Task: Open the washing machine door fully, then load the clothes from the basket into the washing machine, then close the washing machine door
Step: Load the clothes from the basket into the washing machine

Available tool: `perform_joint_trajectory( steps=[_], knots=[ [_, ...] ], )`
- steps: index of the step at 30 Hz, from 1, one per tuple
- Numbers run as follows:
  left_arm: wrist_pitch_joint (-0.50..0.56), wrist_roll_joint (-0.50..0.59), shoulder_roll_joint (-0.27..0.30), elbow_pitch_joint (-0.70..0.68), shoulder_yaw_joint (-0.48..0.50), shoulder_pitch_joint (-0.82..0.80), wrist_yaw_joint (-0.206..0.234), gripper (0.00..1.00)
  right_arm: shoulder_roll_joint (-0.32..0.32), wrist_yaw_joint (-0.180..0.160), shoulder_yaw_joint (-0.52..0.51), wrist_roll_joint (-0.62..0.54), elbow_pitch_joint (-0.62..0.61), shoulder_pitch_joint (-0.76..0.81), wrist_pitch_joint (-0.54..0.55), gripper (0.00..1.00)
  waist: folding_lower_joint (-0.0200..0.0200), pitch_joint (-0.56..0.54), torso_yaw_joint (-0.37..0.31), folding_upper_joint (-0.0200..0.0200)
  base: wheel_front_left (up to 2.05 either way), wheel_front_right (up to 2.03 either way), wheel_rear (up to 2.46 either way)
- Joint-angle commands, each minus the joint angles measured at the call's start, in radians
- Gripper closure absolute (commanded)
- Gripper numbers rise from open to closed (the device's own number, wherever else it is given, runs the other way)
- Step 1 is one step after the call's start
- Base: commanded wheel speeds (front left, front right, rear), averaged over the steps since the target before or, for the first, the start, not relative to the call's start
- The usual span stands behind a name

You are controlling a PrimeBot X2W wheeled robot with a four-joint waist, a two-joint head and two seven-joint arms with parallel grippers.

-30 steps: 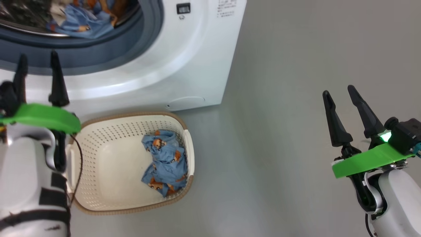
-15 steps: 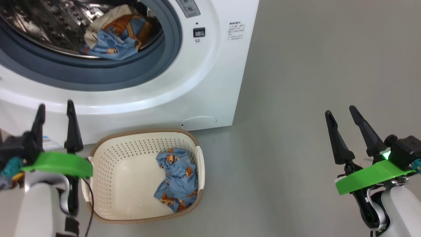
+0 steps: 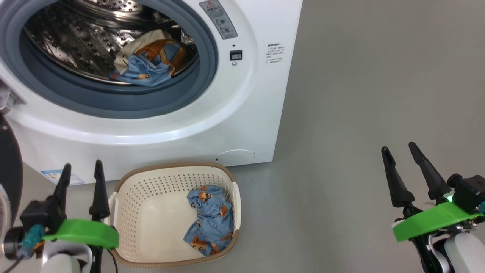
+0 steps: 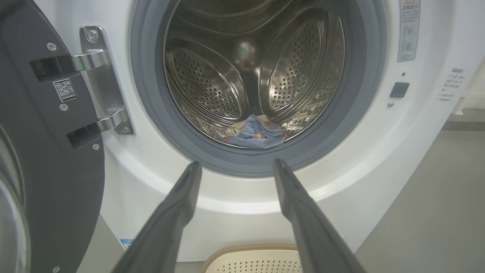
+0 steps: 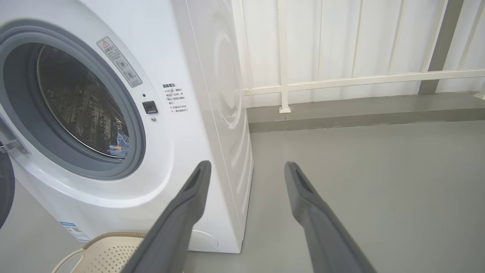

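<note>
Two grippers, left gripper (image 3: 83, 165) and right gripper (image 3: 398, 147), are hovering spread open, gripping nothing; washing machine door (image 4: 49, 170) is standing swung wide, left of the washing machine (image 3: 242, 113); clothes (image 3: 146, 64) are lying in the drum (image 3: 75, 45); one blue bear-print garment (image 3: 210, 220) is lying crumpled in the basket (image 3: 170, 166), just before the machine.

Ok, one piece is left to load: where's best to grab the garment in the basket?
Likely its bunched middle folds, from straight above: the garment lies crumpled against the basket's right wall, which blocks a sideways approach.
</note>
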Motion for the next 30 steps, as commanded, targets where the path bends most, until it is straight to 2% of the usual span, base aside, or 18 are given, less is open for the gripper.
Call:
perform_joint_trajectory(
  steps=[1,16,30],
  knots=[
    [-0.006,0.005,0.019,-0.041,0.024,0.017,-0.003,0.00,-0.015,0.004,0.006,-0.012,-0.025,0.018,-0.008,0.00,0.0001,-0.009,0.003,0.0000,0.00,0.00,0.00],
    [-0.006,-0.015,0.002,-0.111,0.043,0.137,-0.003,0.00,-0.008,0.004,-0.004,-0.015,-0.022,0.058,-0.008,0.00,0.0001,-0.053,0.000,0.0000,0.00,0.00,0.00],
    [-0.006,-0.021,-0.010,-0.155,0.060,0.184,-0.004,0.00,-0.002,0.004,-0.006,-0.016,-0.021,0.074,-0.008,0.00,0.0001,-0.062,-0.005,0.0000,0.00,0.00,0.00]
  ],
)
